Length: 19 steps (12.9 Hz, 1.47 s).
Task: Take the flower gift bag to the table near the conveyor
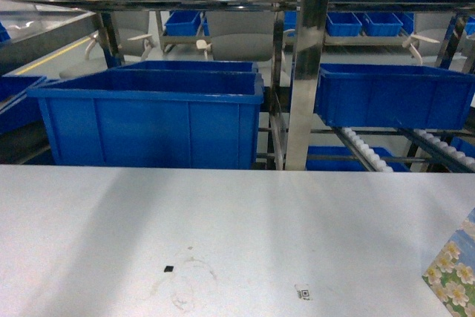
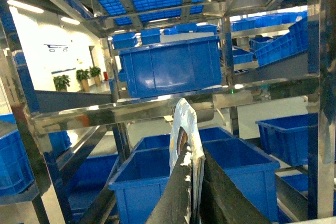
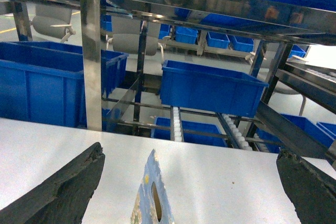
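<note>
Head view first: the white table (image 1: 223,228) fills the lower half, with a small black square mark (image 1: 168,268) at about 7 o'clock and a QR-code sticker (image 1: 302,292) at 5 o'clock, faint smudges (image 1: 185,283) between them. Right at the 4 o'clock edge, a corner of the flower gift bag (image 1: 454,272) pokes in, daisies on blue and green, sitting over the table's right end. Beyond the table's far edge stands the conveyor (image 1: 308,72), shiny steel posts and rails, with white rollers (image 1: 367,152) sloping down at 3 o'clock. A big blue bin (image 1: 152,113) sits at 10 o'clock just behind the table, and another blue bin (image 1: 393,94) rests on the roller track at 2 o'clock.

Over to the left wrist camera: the left gripper (image 2: 193,182) is clamped narrow, dark fingers (image 2: 176,198) rising from 6 o'clock with the bag's top edge and handle cutout (image 2: 185,129) pinched between them, the bag edge-on and upright against the racking and blue bins.

Right wrist camera: the right gripper (image 3: 189,182) stands spread wide, one dark finger (image 3: 63,192) at 8 o'clock, the other at 4 o'clock. Between them at 6 o'clock rises the bag's thin blue top edge (image 3: 152,192), untouched by either finger; whether its base sits on the table I can't tell from here
</note>
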Available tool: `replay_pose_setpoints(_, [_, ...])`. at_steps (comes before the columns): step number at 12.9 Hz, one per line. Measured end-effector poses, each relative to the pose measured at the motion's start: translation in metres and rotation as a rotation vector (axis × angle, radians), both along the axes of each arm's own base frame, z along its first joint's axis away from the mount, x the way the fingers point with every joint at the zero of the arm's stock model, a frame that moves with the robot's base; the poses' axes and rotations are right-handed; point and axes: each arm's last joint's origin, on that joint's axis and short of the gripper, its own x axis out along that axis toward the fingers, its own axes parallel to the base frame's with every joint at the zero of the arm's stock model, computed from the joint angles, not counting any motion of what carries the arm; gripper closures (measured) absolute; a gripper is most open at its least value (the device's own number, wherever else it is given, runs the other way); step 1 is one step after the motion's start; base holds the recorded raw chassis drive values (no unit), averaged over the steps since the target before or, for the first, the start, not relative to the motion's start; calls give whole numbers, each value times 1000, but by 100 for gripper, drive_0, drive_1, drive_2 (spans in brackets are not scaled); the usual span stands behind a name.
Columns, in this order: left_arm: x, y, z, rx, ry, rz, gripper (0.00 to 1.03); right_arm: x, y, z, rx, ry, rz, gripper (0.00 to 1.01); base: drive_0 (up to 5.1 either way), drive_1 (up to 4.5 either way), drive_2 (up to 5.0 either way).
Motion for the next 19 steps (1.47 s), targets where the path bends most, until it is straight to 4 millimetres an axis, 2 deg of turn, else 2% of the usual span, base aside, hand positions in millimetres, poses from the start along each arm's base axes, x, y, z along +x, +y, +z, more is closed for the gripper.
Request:
replay_pose_setpoints(10, [1, -1, 0, -2, 0, 0, 101, 0, 0, 0, 0, 3, 0, 3, 0, 0, 0])
replay_pose_setpoints(14, [22, -50, -11, -4, 45, -26, 101, 0, 0, 0, 0, 3, 0, 3, 0, 0, 0])
replay_pose_setpoints(16, [30, -69, -15, 1, 45, -34, 101, 0, 0, 0, 0, 3, 1, 3, 0, 0, 0])
replay_pose_setpoints(19, [52, -96, -28, 28, 83, -44, 101, 0, 0, 0, 0, 3, 0, 3, 0, 0, 0])
